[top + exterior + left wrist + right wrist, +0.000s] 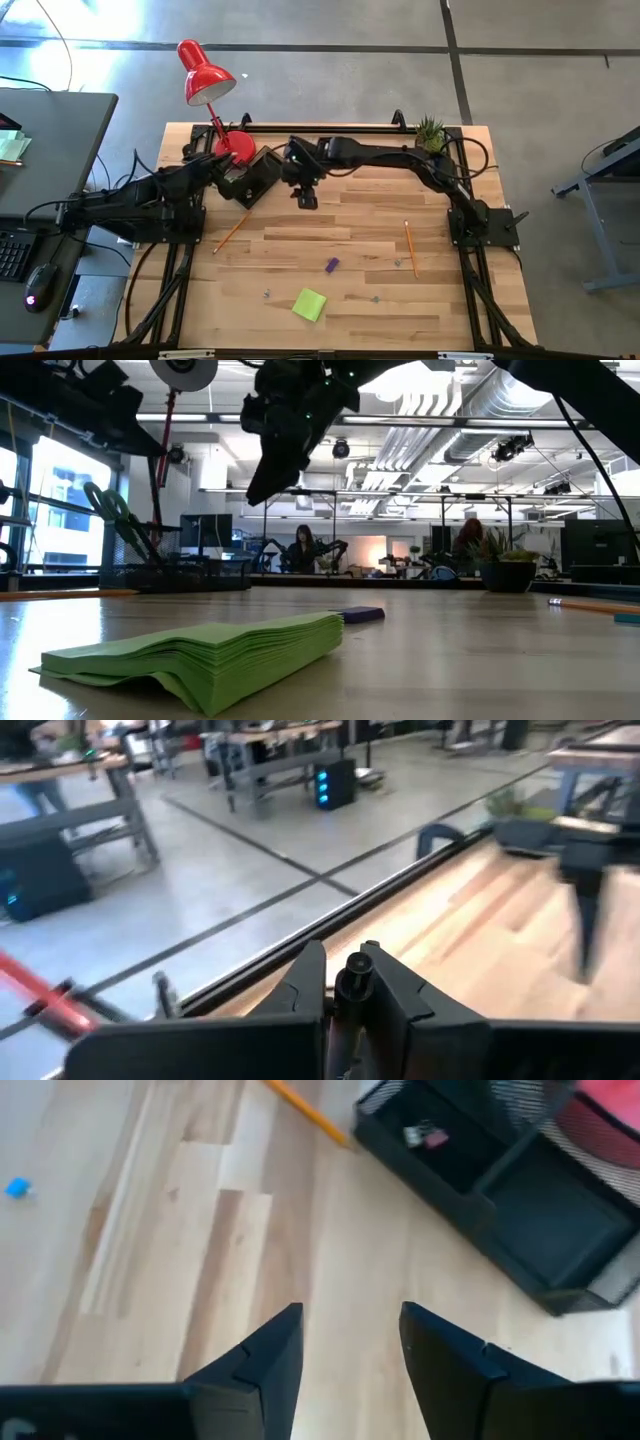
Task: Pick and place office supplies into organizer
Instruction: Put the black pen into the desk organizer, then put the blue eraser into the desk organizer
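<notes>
The black organizer (252,177) sits at the table's far side, next to the red lamp's base. In the low view, green scissor handles (112,508) stand up out of it. My left gripper (226,168) is over the organizer's left end, shut on a dark pen (353,977). My right gripper (345,1342) hangs open over bare wood just right of the organizer (500,1190), touching nothing. Lying flat on the table are the lime-green sticky-note pad (309,304), the purple piece (331,265), two orange pencils (232,232) (409,248) and small clips (267,294). My left gripper pinches the dark pen between its two fingers (305,982). Only the pen's round end (353,970) shows, standing up between the fingertips. The gripper body hides the rest of the pen and where it leads.
The red desk lamp (205,72) leans over the table's far left corner, its base (238,146) touching the organizer. A potted plant (430,130) stands at the far right corner. A clip (420,1135) lies inside an organizer compartment. People sit in the room beyond.
</notes>
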You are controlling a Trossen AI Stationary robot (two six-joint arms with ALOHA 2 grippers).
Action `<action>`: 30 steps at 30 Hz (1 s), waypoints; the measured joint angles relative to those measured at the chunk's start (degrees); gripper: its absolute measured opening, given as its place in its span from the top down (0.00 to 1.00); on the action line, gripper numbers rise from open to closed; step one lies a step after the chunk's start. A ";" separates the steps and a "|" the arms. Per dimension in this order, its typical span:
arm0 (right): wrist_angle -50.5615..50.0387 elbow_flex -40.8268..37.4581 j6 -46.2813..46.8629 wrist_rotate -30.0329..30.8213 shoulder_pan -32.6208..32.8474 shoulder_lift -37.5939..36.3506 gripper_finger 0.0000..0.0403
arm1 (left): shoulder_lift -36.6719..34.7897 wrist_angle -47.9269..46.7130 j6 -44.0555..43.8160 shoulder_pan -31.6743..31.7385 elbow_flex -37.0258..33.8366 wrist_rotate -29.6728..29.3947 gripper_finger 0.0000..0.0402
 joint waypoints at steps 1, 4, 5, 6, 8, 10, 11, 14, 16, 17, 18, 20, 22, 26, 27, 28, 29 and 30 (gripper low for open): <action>0.06 0.00 -0.21 -0.02 0.45 0.00 0.62 | 0.00 0.12 -0.19 0.00 0.01 -0.16 0.96; 0.67 0.00 -0.56 -0.02 1.78 0.00 0.64 | 0.00 0.20 -0.96 0.00 0.02 -1.54 0.92; 0.81 0.00 -0.88 -0.04 2.18 0.00 0.65 | 0.00 0.14 -0.96 0.00 0.02 -1.95 0.91; 0.87 0.00 -1.13 -0.03 2.55 0.00 0.65 | 0.00 0.00 -1.00 0.00 0.02 -2.05 0.90; 0.87 0.00 -1.37 -0.02 3.15 0.00 0.66 | 0.00 -0.54 -1.85 0.00 0.02 -2.05 0.88; 0.87 0.00 -1.37 -0.04 3.56 0.00 0.67 | 0.00 -0.83 -2.83 0.00 0.02 -1.72 0.88; 0.87 0.00 -1.35 -0.06 3.72 0.00 0.67 | 0.00 -0.86 -3.06 0.00 0.02 -1.26 0.88; 0.87 0.00 -1.36 -0.07 3.83 0.00 0.67 | 0.00 -0.86 -3.17 0.00 0.02 -0.18 0.87; 0.87 0.00 -1.35 -0.02 3.78 0.00 0.67 | 0.00 -0.91 -3.58 0.00 0.02 0.99 0.86; 0.87 0.00 -1.35 -0.02 3.78 0.00 0.67 | 0.00 -0.99 -4.02 0.00 0.02 1.35 0.86; 0.87 0.00 -1.35 -0.02 3.78 0.00 0.67 | 0.00 -1.06 -4.38 0.00 0.02 1.40 0.85; 0.90 0.00 -1.35 0.00 3.74 0.00 0.67 | 0.00 -1.07 -4.44 0.00 0.02 1.42 0.83; 0.87 0.00 -1.35 -0.02 3.76 0.00 0.67 | 0.00 -1.25 -4.44 0.00 0.02 1.41 0.80; 0.85 0.00 -1.35 -0.02 3.76 0.00 0.67 | 0.00 -1.34 -4.46 0.00 0.02 1.37 0.74; 0.83 0.00 -1.35 -0.02 3.76 0.00 0.67 | 0.00 -1.18 -4.46 0.00 0.02 1.36 0.73; 0.62 0.00 -1.37 0.04 3.76 0.00 0.67 | 0.00 -0.78 -4.44 0.00 0.02 1.40 0.72; 0.07 0.00 -1.69 0.32 3.76 0.00 0.67 | 0.00 -0.20 -4.46 0.00 0.02 1.82 0.71; -0.84 0.00 -2.40 1.03 3.75 0.00 0.67 | -0.04 0.54 -4.45 0.00 0.02 2.78 0.71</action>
